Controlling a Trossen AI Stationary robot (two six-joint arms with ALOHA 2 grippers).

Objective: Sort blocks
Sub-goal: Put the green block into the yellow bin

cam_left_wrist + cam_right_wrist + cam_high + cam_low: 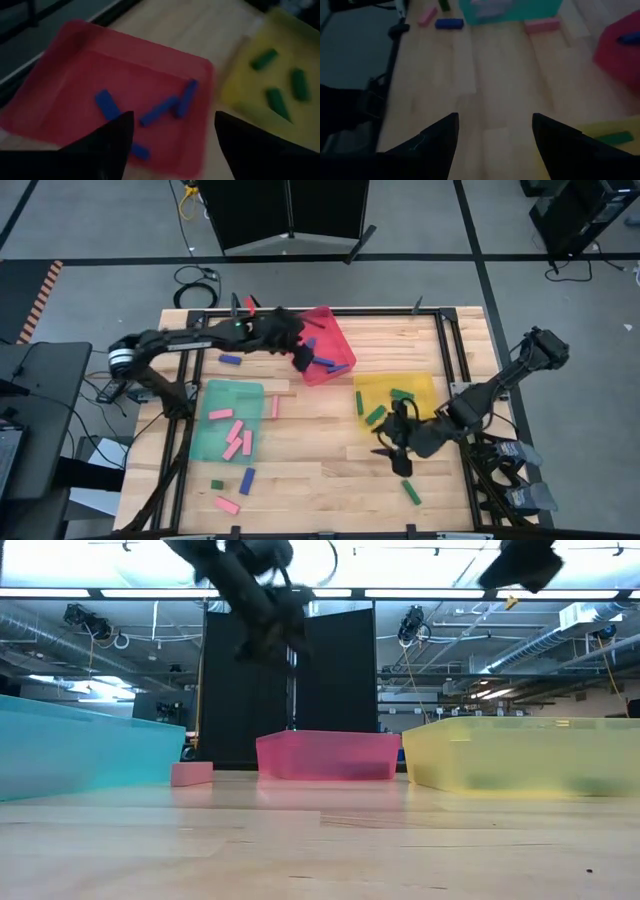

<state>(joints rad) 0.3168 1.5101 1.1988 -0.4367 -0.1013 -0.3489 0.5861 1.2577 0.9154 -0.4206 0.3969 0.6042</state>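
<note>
red tray (60,70): blue blocks (160,110) | yellow tray (300,45): green blocks (276,100) | green tray (215,395): pink blocks (238,440) | left pincer (170,145) spread, empty, over red tray | right pincer (492,145) spread, empty

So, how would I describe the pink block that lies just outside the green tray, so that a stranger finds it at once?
Find the green tray on the table's left half. Along the tray's side that faces the table's middle, one pink block lies on bare wood. The other pink blocks near it lie inside the tray, and one more sits far off by the table's near edge.
</note>
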